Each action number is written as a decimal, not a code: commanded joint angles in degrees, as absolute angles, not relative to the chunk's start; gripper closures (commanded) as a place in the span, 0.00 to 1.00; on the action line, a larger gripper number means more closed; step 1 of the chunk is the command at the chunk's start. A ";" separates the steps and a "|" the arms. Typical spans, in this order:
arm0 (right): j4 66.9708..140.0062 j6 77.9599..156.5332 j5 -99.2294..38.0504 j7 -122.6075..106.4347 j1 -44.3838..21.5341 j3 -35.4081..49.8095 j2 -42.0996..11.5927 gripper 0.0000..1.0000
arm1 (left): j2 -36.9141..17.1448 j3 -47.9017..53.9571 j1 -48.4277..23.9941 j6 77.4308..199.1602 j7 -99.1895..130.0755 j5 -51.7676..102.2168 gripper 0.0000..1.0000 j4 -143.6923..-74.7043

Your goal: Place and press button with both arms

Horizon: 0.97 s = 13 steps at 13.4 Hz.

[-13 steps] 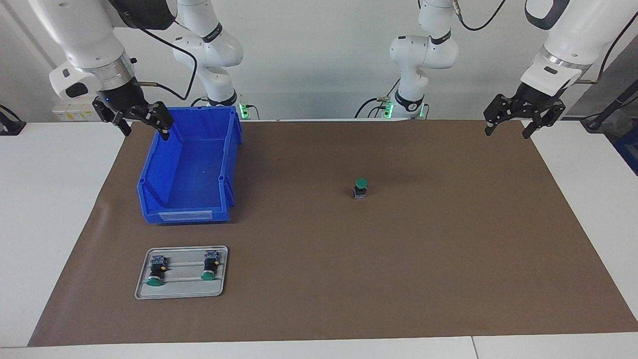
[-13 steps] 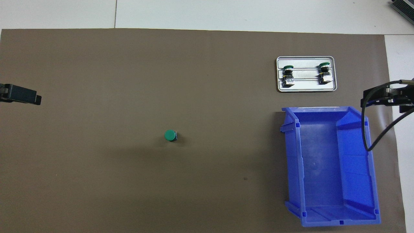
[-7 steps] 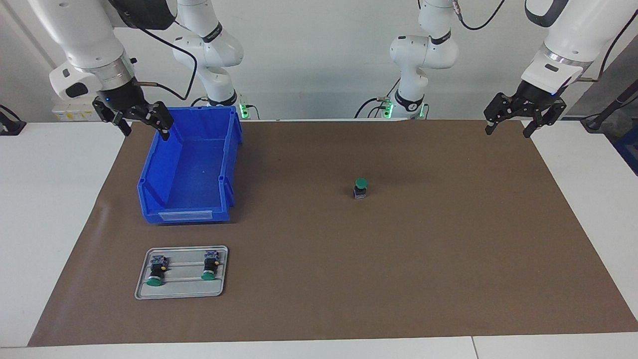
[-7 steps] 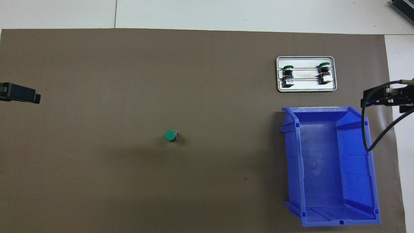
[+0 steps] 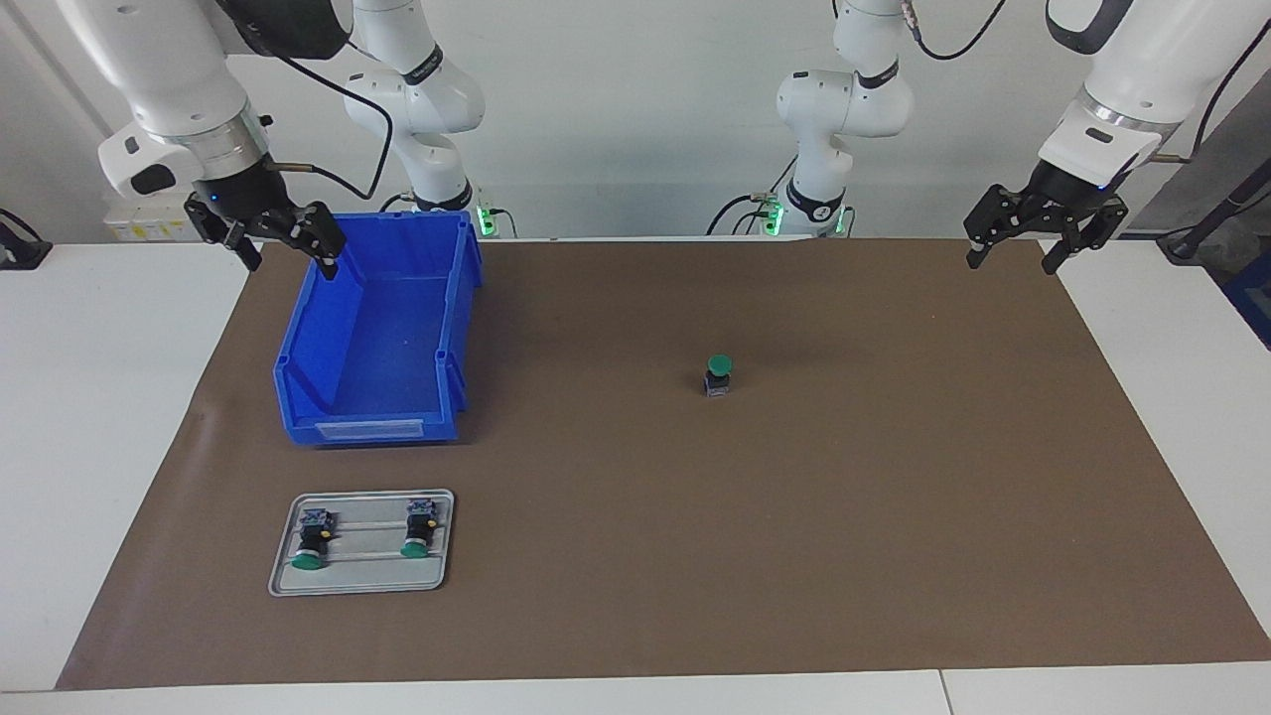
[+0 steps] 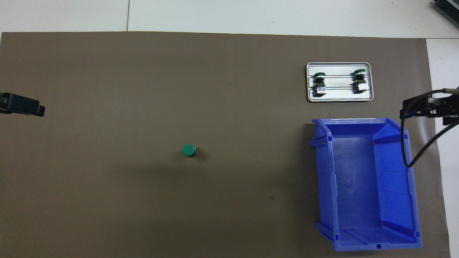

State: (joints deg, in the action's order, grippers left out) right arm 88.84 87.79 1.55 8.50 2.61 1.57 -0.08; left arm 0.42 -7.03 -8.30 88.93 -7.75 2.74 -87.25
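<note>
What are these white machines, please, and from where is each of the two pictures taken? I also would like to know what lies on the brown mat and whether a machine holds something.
The white machines are two robot arms, each ending in a black two-finger claw. One picture is taken from across the table, facing the robots; the other looks down from high above the middle of the table.

The left claw hangs open over the mat's edge at its own end of the table. The right claw hangs open over the edge of a blue bin, which looks empty. Neither holds anything.

On the brown mat, a small button with a green cap stands upright near the middle. Farther from the robots than the bin lies a grey metal tray with two more buttons lying on their sides.
</note>
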 commanded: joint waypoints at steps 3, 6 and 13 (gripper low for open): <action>89.30 87.10 1.32 9.14 2.81 1.85 0.35 0.00 | 0.88 -3.34 -5.80 85.17 -6.94 1.50 0.00 -86.22; 89.30 87.10 1.32 9.14 2.81 1.85 0.35 0.00 | 1.23 -1.50 -4.66 84.81 -6.94 1.49 0.00 -86.57; 89.30 87.10 1.32 9.14 2.81 1.85 0.35 0.00 | 1.32 -0.17 -2.81 83.67 -6.77 1.23 0.00 -87.36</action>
